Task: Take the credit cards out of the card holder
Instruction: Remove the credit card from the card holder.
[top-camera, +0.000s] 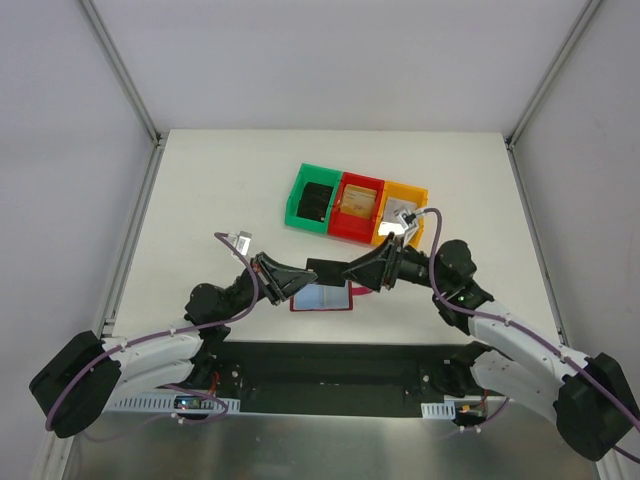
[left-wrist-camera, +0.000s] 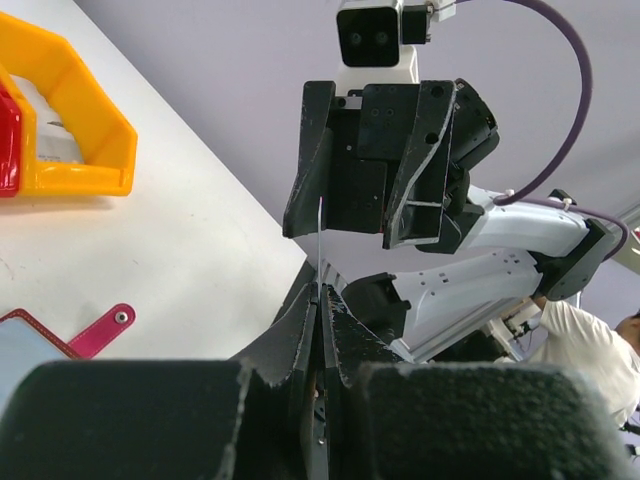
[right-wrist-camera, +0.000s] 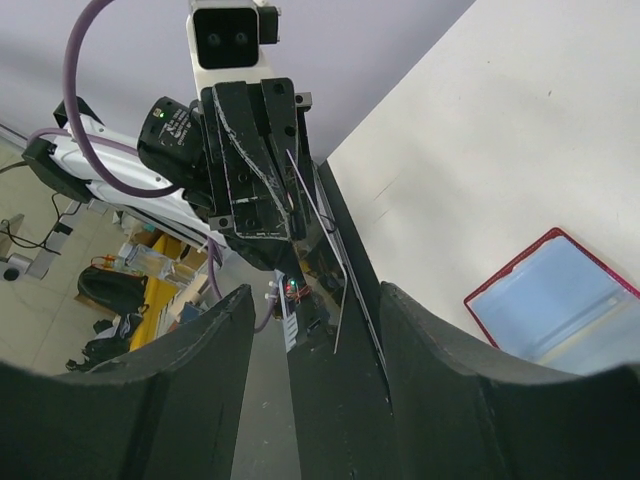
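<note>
1. The left pincer (top-camera: 296, 280) is clamped shut on one end of a dark credit card (top-camera: 323, 266), held in the air between the two arms. The right pincer (top-camera: 354, 274) has its jaws apart, straddling the card's other end without pinching it
2. This looks like a handover. The right jaws should close squarely on the card's flat faces, well in from its edge, before the left lets go; otherwise so thin a card could twist out or drop
3. The card holder (top-camera: 322, 300) lies open on the table (top-camera: 220, 180) just below the pincers, blue-grey pockets up, near the table's front edge
4. The green bin (top-camera: 296, 205), red bin (top-camera: 362, 178) and orange bin (top-camera: 412, 190) stand in a row just beyond the right wrist. The right arm would probably do best to lift before swinging there, to clear their walls; bare table lies to the left and beyond
</note>
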